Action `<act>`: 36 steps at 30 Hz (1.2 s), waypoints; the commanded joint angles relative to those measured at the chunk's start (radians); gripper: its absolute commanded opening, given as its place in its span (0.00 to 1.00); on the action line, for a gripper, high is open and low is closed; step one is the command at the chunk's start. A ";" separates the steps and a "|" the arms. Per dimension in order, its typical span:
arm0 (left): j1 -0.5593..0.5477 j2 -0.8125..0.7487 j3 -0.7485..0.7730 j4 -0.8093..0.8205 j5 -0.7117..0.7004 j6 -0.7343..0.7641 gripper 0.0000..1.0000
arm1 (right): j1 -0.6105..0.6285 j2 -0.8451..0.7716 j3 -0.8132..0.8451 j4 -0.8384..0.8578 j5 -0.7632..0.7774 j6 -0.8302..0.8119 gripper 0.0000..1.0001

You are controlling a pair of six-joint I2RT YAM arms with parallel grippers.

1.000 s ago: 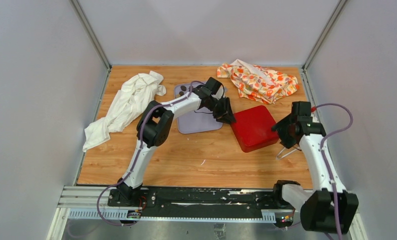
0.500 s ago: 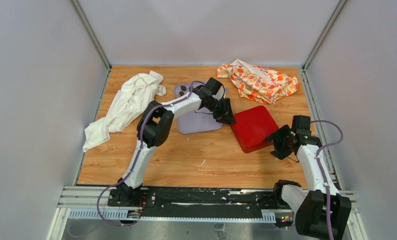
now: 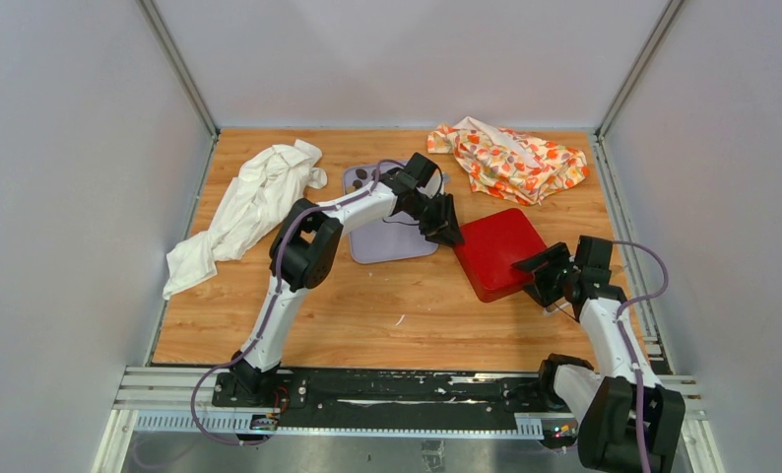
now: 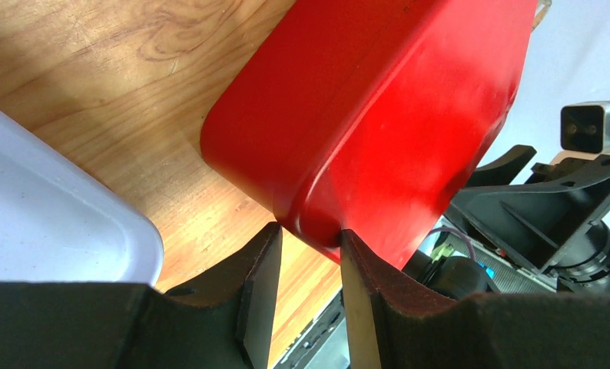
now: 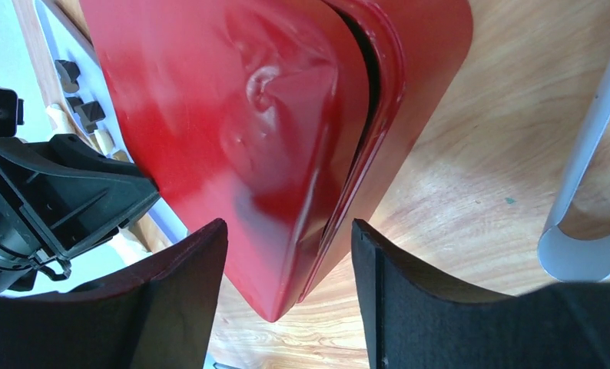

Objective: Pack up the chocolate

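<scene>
**At the red box, a gripper on each of two opposite corners**

Between the left gripper's two dark fingers sits the far-left corner of the glossy red plastic box, a flat, rounded-square one. The jaws are drawn in to a narrow gap and pinch the lip at that corner, with a slit of wood showing below the lip. Just left of this gripper lies the pale lavender plastic tray, its rounded near-right corner close to the box but apart from it. The left arm reaches over the tray from the near-left to get there.

At the box's near-right corner is the right gripper. Its jaws stand wide and straddle the corner, one finger on each side. Bare wood shows between the right-hand finger and the box's rim, so nothing is clamped. From this wrist the box shows a seam where lid meets base, running round the corner.

Right of that gripper a silver metal pair of tongs lies on the wooden table, its looped end toward the near side.

Across the box, on the lavender tray, lie the small chocolate pieces, some dark brown and some tan. From above they sit at the tray's far-left corner, well apart from both grippers.

Farther out, a crumpled white cloth lies at the far left of the table. An orange-flowered cloth is bunched at the far right.
</scene>
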 commanded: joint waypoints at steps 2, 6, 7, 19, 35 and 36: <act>-0.020 0.025 0.020 -0.056 0.000 0.016 0.38 | -0.014 -0.016 -0.042 0.046 -0.028 0.022 0.60; -0.024 0.022 0.023 -0.059 -0.002 0.018 0.38 | -0.024 -0.035 -0.067 0.008 -0.010 0.024 0.45; -0.025 0.022 0.025 -0.065 -0.004 0.022 0.38 | -0.026 -0.037 -0.073 0.003 -0.007 0.025 0.42; -0.025 0.006 0.059 -0.113 -0.020 0.070 0.60 | -0.042 -0.038 -0.076 -0.086 0.063 -0.003 0.24; -0.025 0.025 0.132 -0.134 -0.050 0.100 0.65 | -0.054 -0.023 -0.039 -0.198 0.165 -0.078 0.06; -0.025 0.030 0.140 -0.135 -0.059 0.104 0.61 | -0.055 -0.024 -0.037 -0.206 0.173 -0.083 0.05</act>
